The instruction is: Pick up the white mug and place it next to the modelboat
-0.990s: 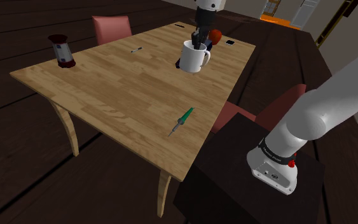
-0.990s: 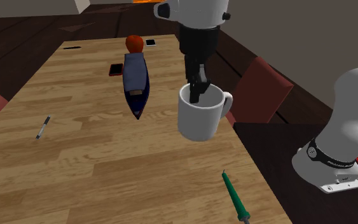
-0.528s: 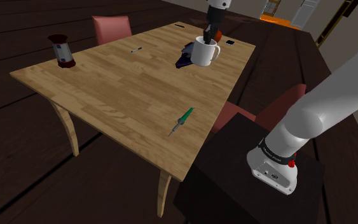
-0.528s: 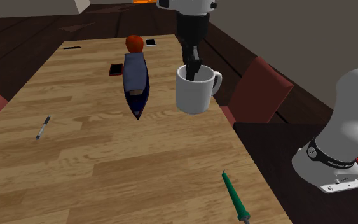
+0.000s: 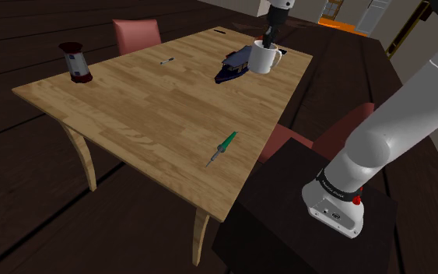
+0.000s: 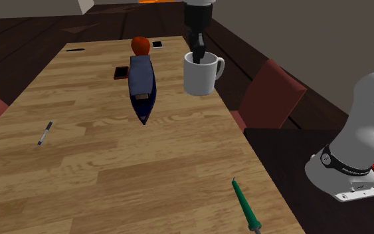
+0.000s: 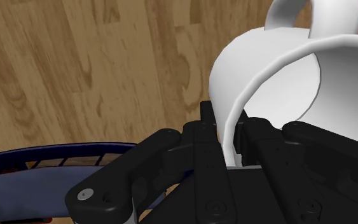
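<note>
In the second exterior view, the mug [image 6: 200, 74] is just right of the model boat [image 6: 142, 83], over the table [image 6: 112, 166]. Its wall is between the fingers of the gripper [image 6: 197, 56] (one finger inside). A phone [image 6: 121, 72] lies just left of the boat, a pen [image 6: 44, 132] well left.

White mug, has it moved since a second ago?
Yes. In the second exterior view the white mug moved up-picture, alongside the dark blue model boat toward its orange-red end.

model boat [image 6: 142, 85] just beside mug [image 6: 198, 78]
</note>
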Robot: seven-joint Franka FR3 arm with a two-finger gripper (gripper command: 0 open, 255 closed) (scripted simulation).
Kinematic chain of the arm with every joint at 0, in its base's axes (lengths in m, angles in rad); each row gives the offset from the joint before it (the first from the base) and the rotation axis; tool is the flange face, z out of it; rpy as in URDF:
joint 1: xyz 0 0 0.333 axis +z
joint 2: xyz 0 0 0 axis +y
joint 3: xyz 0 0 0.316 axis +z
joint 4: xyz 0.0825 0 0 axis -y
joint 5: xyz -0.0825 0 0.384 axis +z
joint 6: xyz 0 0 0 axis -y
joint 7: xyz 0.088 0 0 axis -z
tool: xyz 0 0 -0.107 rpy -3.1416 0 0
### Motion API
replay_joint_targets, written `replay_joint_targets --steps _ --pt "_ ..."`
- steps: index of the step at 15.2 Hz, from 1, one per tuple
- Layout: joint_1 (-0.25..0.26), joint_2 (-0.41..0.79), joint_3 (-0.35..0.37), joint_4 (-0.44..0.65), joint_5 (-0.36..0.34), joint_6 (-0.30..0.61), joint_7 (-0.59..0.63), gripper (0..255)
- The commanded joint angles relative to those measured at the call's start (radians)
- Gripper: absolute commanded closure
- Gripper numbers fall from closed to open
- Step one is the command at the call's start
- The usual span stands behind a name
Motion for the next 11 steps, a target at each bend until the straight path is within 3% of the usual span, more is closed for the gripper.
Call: replay_joint_targets --steps 1,4,11 --pt "-0.021 0.045 -0.027 0.049 0.005 -0.005 -0.051 255" --pt "-0.051 0.102 -0.059 0.118 0.016 -0.017 -0.116 255" --pt "-0.052 0.115 -0.059 0.038 0.019 0.075 -0.119 255"
